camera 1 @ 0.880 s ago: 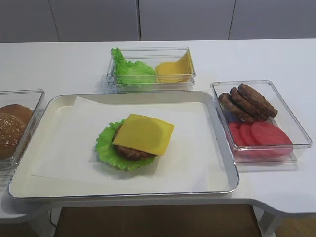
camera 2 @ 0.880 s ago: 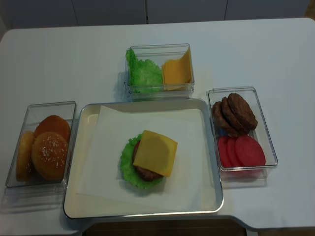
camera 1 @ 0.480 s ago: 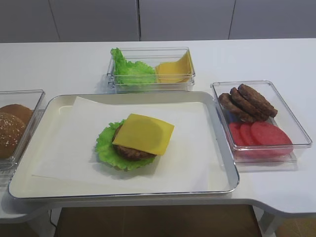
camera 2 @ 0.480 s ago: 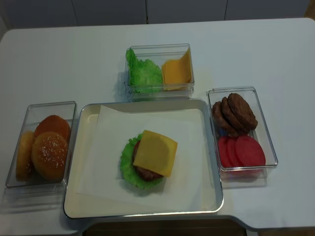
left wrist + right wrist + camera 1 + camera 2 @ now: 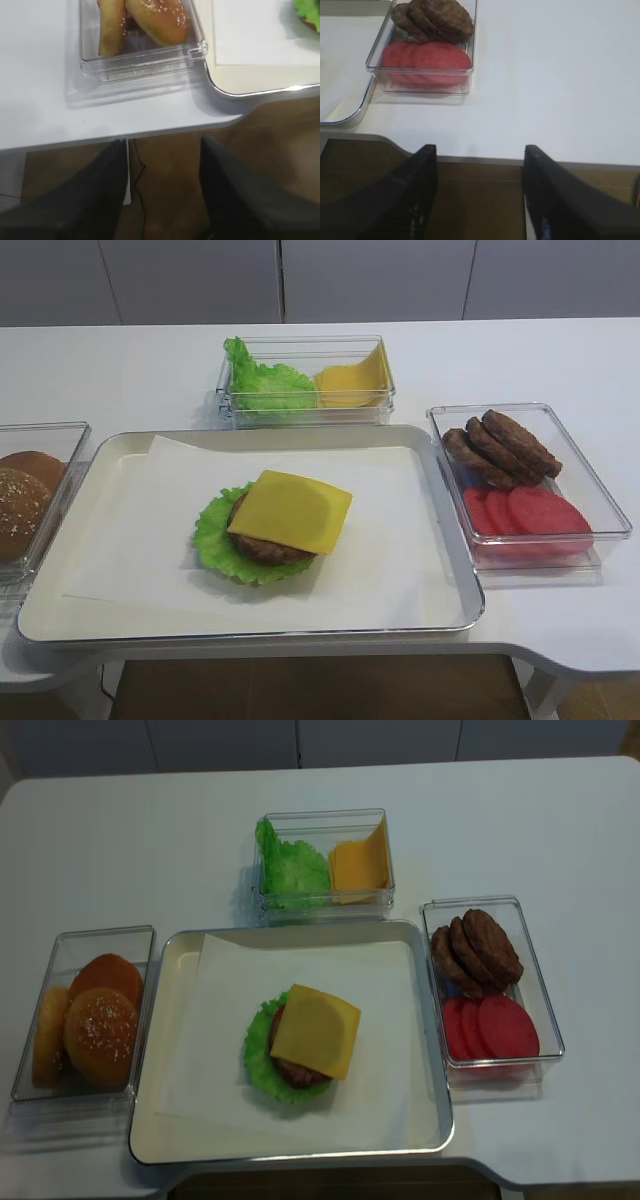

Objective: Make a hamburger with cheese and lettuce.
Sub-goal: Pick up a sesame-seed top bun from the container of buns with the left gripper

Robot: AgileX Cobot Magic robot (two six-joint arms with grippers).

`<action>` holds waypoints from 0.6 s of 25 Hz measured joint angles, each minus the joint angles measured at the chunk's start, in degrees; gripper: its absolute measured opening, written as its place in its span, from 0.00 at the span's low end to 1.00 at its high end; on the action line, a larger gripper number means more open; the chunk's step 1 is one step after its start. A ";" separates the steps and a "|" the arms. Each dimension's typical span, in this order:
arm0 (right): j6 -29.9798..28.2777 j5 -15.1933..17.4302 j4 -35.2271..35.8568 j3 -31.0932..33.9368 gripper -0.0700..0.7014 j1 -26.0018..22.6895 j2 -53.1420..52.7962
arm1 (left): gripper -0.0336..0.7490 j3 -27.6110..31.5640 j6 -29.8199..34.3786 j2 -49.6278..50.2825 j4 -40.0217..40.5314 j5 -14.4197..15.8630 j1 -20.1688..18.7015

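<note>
The hamburger (image 5: 275,530) (image 5: 300,1040) sits without a bun top on the white paper in the tray (image 5: 470,590). Its square yellow cheese (image 5: 292,510) (image 5: 315,1030) lies on a brown patty (image 5: 262,548), which rests on the frilly green lettuce (image 5: 212,540) (image 5: 258,1060). Neither gripper shows in the two high views. In the left wrist view my left gripper (image 5: 162,145) hangs open and empty below the table's front edge, near the bun box (image 5: 145,65). My right gripper (image 5: 479,148) is open and empty too, below the front edge, near the patty box (image 5: 427,50).
A clear box of sesame buns (image 5: 100,1030) stands left of the tray. Behind the tray, another box (image 5: 322,870) holds bunched lettuce and cheese slices. At the right, a box (image 5: 490,990) holds brown patties and red slices. The table's front edge has a cut-out.
</note>
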 joint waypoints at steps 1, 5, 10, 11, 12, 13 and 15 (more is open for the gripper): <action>0.00 0.00 0.00 0.00 0.65 0.00 0.00 | 0.49 -0.40 0.00 1.57 0.26 0.00 0.00; 0.00 0.00 0.00 0.00 0.65 0.00 0.00 | 0.49 -2.68 0.00 7.11 1.27 0.00 0.00; 0.00 0.00 0.00 0.00 0.65 0.00 0.00 | 0.49 -7.15 0.00 14.14 1.27 0.46 0.00; 0.00 0.00 0.00 0.00 0.65 0.00 0.00 | 0.49 -8.17 0.00 15.94 1.27 1.00 0.00; 0.00 0.00 0.00 0.00 0.65 0.00 0.00 | 0.49 -9.14 0.00 17.75 1.27 1.48 0.00; 0.00 0.00 0.00 0.00 0.65 0.00 0.00 | 0.49 -9.98 0.00 19.33 1.27 2.04 0.00; 0.00 0.00 0.00 0.00 0.65 0.00 0.00 | 0.49 -12.15 0.00 23.46 1.27 2.67 0.00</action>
